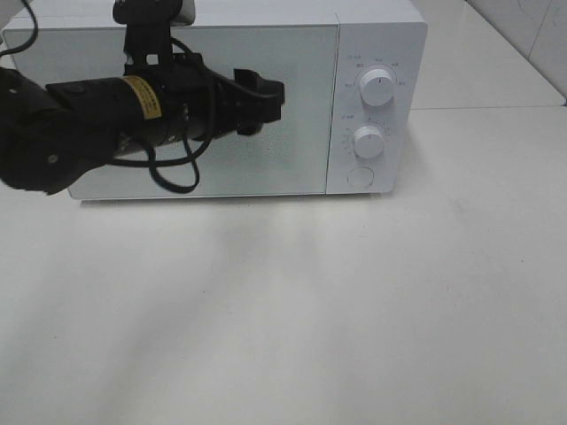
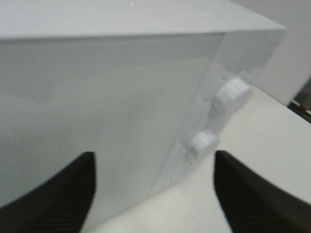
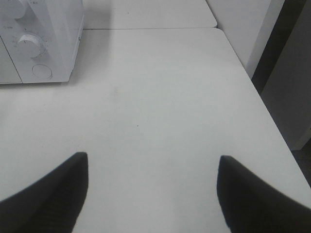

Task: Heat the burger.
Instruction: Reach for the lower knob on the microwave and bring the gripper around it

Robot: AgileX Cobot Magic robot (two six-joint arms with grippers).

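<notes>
Here, left fingers (image 2: 58,194) gape wide before the shut microwave door (image 1: 266,168), right fingers (image 3: 48,194) wide above the table (image 3: 155,97).

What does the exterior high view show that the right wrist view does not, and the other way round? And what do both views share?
Only the exterior high view shows the left gripper and its arm, in front of the shut door of the microwave.

Only the right wrist view shows the right gripper, open with nothing between its jaws, and the table's side edge.

Both show the lower knob, the round button under it and the white table. The burger appears in neither.
</notes>
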